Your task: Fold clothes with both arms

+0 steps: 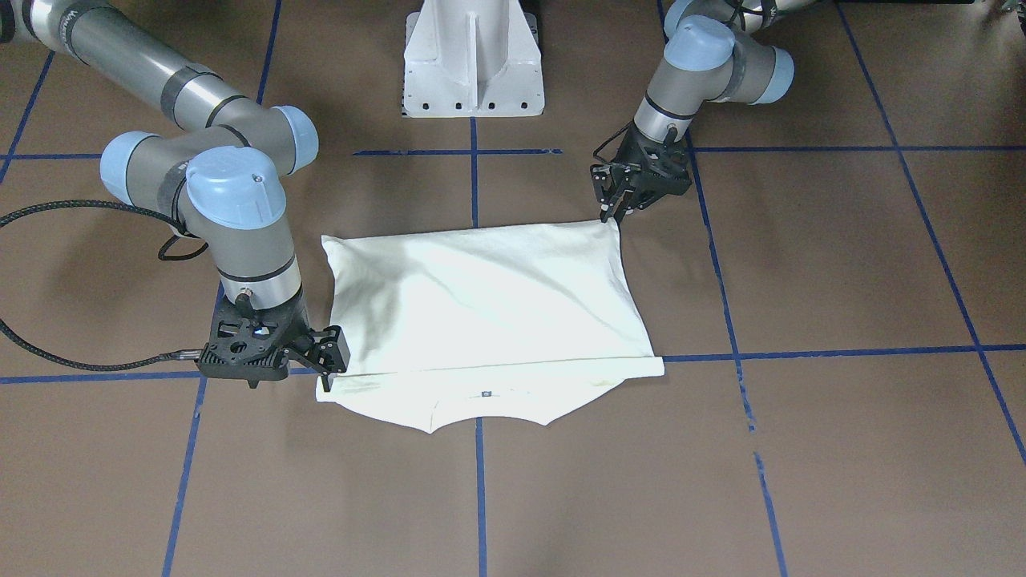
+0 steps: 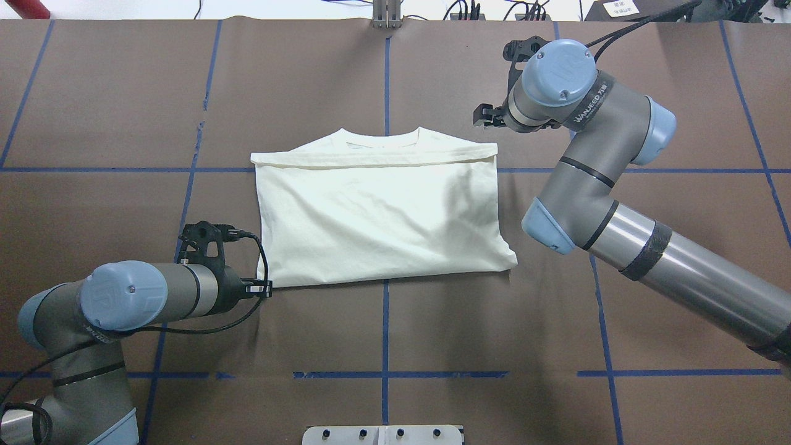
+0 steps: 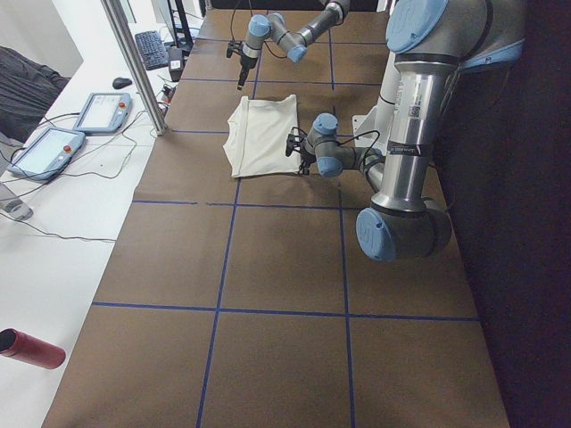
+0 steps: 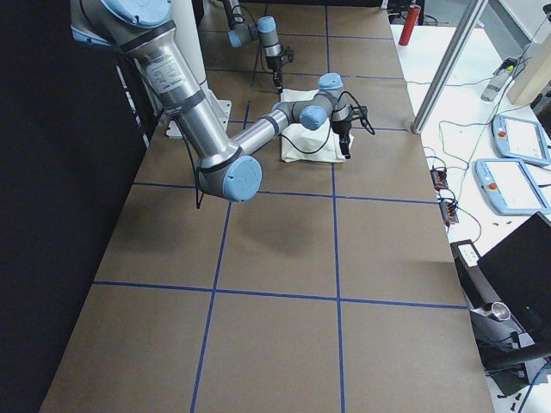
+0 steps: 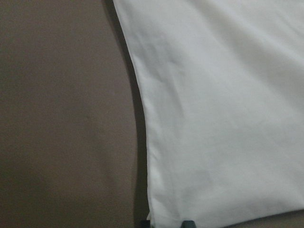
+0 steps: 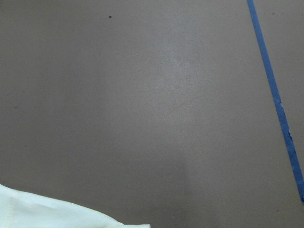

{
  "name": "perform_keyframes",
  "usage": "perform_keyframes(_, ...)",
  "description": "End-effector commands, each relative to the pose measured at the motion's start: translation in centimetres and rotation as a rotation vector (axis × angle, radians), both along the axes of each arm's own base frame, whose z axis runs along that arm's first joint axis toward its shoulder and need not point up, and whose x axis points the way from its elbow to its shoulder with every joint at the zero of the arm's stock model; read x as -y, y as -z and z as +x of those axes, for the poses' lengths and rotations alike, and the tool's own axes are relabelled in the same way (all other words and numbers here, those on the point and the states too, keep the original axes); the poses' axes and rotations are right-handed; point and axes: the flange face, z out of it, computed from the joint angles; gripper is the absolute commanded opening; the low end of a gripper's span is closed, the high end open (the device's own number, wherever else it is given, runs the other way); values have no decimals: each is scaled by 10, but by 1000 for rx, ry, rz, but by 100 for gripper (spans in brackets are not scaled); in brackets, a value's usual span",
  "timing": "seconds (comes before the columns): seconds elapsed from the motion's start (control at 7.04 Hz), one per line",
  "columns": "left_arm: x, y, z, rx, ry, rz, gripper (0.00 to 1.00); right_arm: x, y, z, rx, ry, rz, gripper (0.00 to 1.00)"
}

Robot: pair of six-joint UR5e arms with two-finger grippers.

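Observation:
The cream-white T-shirt (image 1: 481, 304) lies folded flat on the brown table, plain side up; the print is hidden. Its neckline (image 2: 383, 139) points away from the robot. My left gripper (image 1: 619, 210) sits low at the shirt's near left corner (image 2: 267, 287). In the left wrist view the fingertips (image 5: 187, 223) stand close together around that corner of the shirt (image 5: 223, 118), not yet shut on it. My right gripper (image 1: 337, 353) is open beside the far right corner (image 2: 485, 117), holding nothing. The right wrist view shows only a shirt edge (image 6: 28, 211).
The white pedestal base (image 1: 473, 56) stands behind the shirt on the robot's side. Blue tape lines (image 2: 384, 334) cross the brown table cover. Teach pendants (image 3: 53, 147) and a red cylinder (image 3: 31, 348) lie on the white bench beyond the table's far edge.

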Motion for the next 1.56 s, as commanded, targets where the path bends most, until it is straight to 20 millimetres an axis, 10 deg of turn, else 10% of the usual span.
perform_keyframes(0.0,-1,-3,-2,6,1,1,0,0,0,0,0,-2,0,100)
perform_keyframes(0.28,16,-6,-18,36,3,66,0,-1,0,0,1,-2,-2,100)
perform_keyframes(0.57,77,-29,-70,147,32,203,0,-2,3,1,9,-9,-1,100)
perform_keyframes(0.85,150,-74,-99,274,79,232,0,-3,7,2,15,-9,4,100)
perform_keyframes(1.42,337,-57,-78,396,184,206,0,-5,14,5,27,-14,13,100)
